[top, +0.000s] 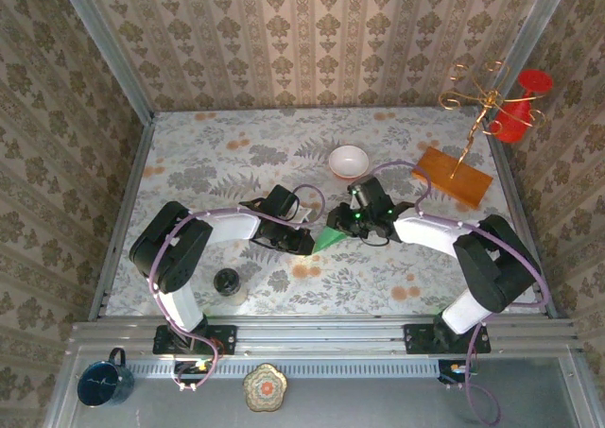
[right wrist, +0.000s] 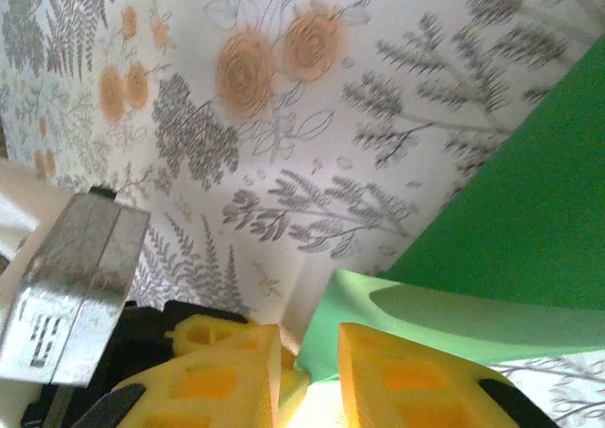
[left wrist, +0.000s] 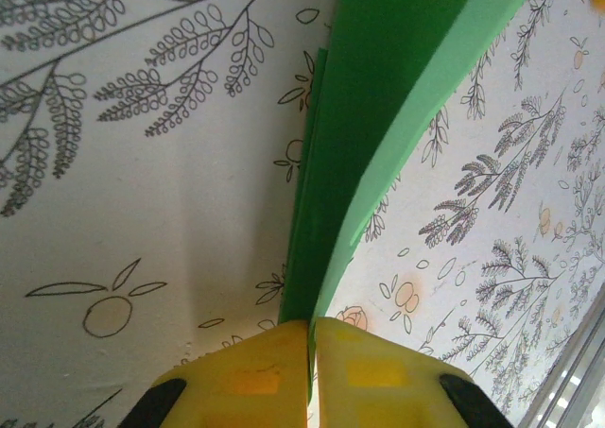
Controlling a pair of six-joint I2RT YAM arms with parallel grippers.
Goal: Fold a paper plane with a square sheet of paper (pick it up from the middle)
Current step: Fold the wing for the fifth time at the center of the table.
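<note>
Paper sheet [top: 333, 240], at the middle of the desk [top: 208, 163], was pinched along its fold by the fully closed left hand [left wrist: 310, 326]. The right hand [right wrist: 307, 332] was slightly parted at its edge, grip unclear. Edges were best aligned before any crease was pressed.

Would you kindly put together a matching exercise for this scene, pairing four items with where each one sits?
Things:
1. white bowl
2. wooden board
3. blue mug
4. green paper

Places:
A. on the grey ledge at the near left, off the table
B. pinched in the shut left gripper
C. far middle of the table
D. far right of the table

Pairs: 1-C, 2-D, 3-A, 4-B
</note>
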